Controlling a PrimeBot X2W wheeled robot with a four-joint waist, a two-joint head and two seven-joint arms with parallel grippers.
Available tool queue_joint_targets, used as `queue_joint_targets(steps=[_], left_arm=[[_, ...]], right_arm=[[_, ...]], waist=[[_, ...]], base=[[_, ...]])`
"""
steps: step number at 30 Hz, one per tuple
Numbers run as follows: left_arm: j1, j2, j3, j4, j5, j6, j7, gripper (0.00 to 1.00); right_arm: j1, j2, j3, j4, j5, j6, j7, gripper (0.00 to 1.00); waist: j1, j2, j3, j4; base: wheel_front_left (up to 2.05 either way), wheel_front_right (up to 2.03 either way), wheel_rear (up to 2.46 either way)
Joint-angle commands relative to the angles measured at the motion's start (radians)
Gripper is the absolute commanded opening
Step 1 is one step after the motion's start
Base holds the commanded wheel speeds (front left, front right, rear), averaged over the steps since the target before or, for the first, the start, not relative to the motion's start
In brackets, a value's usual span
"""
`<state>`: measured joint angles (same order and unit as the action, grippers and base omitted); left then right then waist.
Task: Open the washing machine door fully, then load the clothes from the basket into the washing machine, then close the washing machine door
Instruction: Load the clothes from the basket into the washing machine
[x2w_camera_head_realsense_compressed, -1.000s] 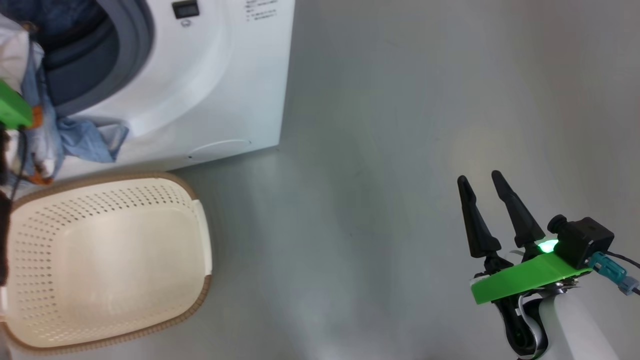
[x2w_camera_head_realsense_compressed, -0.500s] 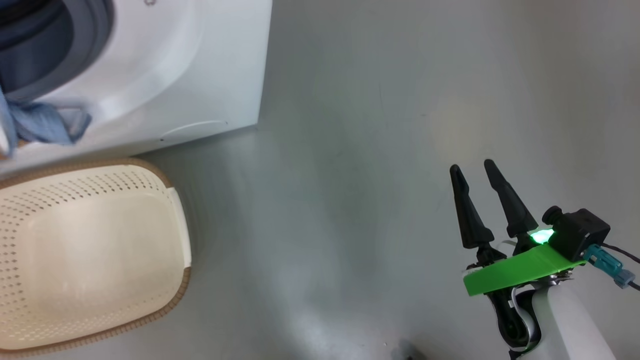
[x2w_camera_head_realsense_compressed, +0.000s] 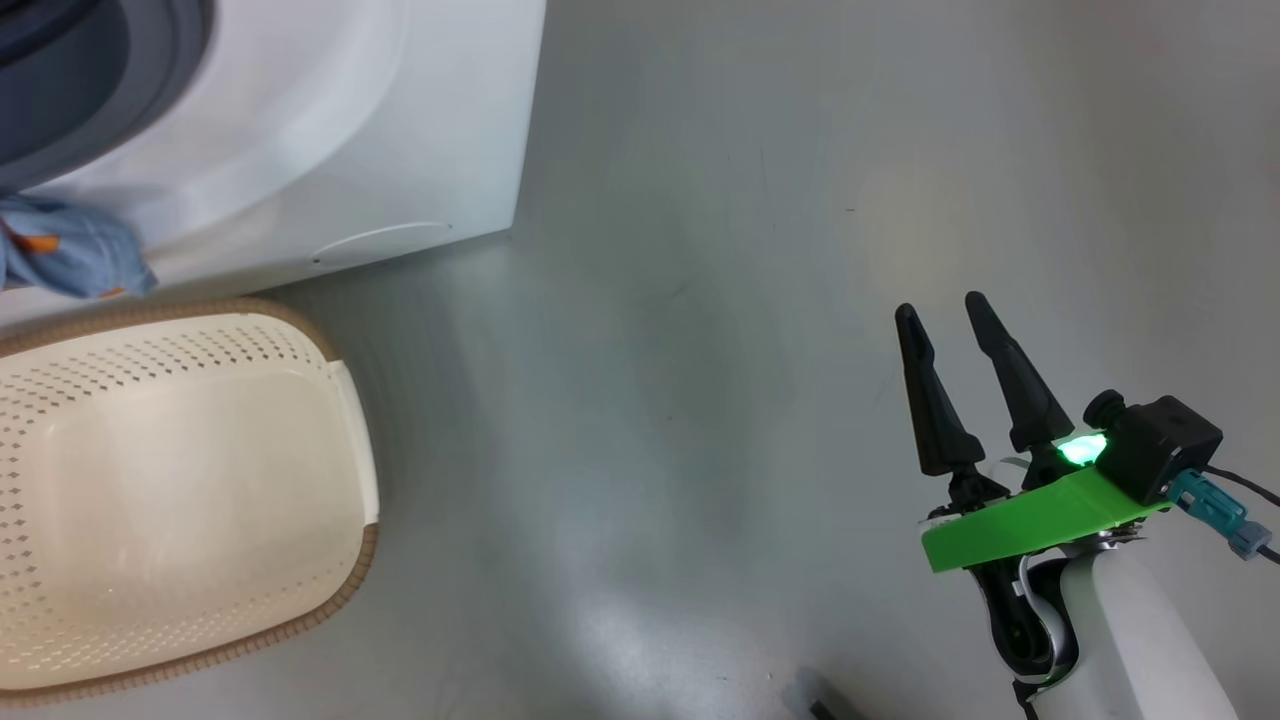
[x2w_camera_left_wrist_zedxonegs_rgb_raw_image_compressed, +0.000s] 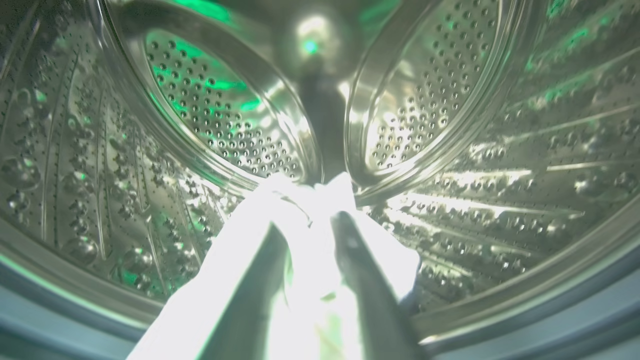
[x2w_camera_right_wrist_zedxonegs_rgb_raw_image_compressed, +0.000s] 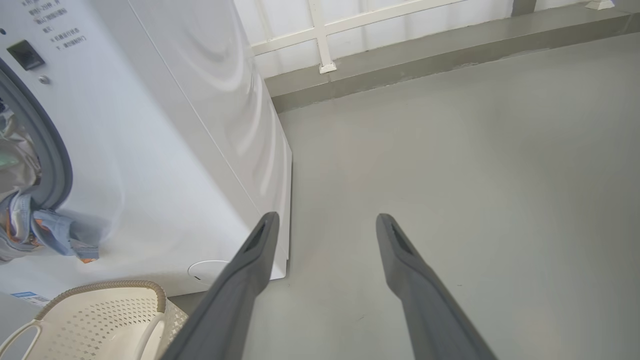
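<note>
My left gripper (x2w_camera_left_wrist_zedxonegs_rgb_raw_image_compressed: 310, 225) is inside the washing machine's steel drum (x2w_camera_left_wrist_zedxonegs_rgb_raw_image_compressed: 500, 175). Its fingers stand slightly apart, and a white garment (x2w_camera_left_wrist_zedxonegs_rgb_raw_image_compressed: 240, 250) lies between and around them. A blue garment with orange prints (x2w_camera_head_realsense_compressed: 70, 260) (x2w_camera_right_wrist_zedxonegs_rgb_raw_image_compressed: 45, 230) hangs out over the grey seal (x2w_camera_right_wrist_zedxonegs_rgb_raw_image_compressed: 55, 165) and down the white front of the washing machine (x2w_camera_head_realsense_compressed: 300, 130). The cream basket (x2w_camera_head_realsense_compressed: 345, 430) (x2w_camera_right_wrist_zedxonegs_rgb_raw_image_compressed: 100, 287) stands on the floor against the machine, with nothing showing inside it. My right gripper (x2w_camera_head_realsense_compressed: 940, 310) (x2w_camera_right_wrist_zedxonegs_rgb_raw_image_compressed: 325, 220) hovers open over bare floor, well to the right. The door is out of view.
Grey floor (x2w_camera_head_realsense_compressed: 700, 400) stretches from the machine's right side to my right arm. In the right wrist view a low grey kerb (x2w_camera_right_wrist_zedxonegs_rgb_raw_image_compressed: 425, 65) with a white railing (x2w_camera_right_wrist_zedxonegs_rgb_raw_image_compressed: 320, 35) runs along the far side.
The head camera has swung, so the machine and basket sit further left. The left arm's green mount and the bundle it carried have left the head view. The hanging blue garment looks more bunched.
</note>
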<state>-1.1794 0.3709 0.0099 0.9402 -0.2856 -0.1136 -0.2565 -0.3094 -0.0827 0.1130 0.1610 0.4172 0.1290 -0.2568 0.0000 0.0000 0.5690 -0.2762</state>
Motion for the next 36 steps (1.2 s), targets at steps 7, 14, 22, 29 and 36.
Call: queue_joint_targets(steps=[7,14,22,29,36], left_arm=[[-0.053,0.043,0.001,0.063,0.006,-0.012,-0.005,1.0],[-0.042,0.032,0.005,0.065,-0.001,-0.015,-0.005,1.0],[0.036,-0.009,0.023,-0.002,-0.027,-0.017,-0.005,1.0],[0.147,-0.044,0.027,-0.11,-0.051,-0.017,-0.005,1.0],[0.304,-0.096,0.066,-0.237,-0.059,-0.017,-0.005,1.0]], right_arm=[[0.004,-0.002,0.021,-0.017,-0.004,0.002,-0.005,1.0],[0.0,-0.006,0.023,-0.017,-0.004,0.002,-0.005,1.0],[-0.004,-0.015,0.022,-0.018,-0.009,0.002,-0.005,1.0],[-0.005,-0.03,0.016,-0.018,-0.011,0.002,-0.005,1.0],[0.005,-0.052,0.0,-0.016,-0.014,0.002,-0.005,1.0]], waist=[[0.0,0.0,-0.006,0.009],[0.0,0.0,-0.012,0.015],[0.0,0.0,-0.025,0.036],[0.0,0.0,-0.044,0.065],[0.0,0.0,-0.076,0.11]], base=[[0.0,0.0,0.0],[0.0,0.0,0.0],[0.0,0.0,0.0],[0.0,0.0,0.0],[0.0,0.0,0.0]])
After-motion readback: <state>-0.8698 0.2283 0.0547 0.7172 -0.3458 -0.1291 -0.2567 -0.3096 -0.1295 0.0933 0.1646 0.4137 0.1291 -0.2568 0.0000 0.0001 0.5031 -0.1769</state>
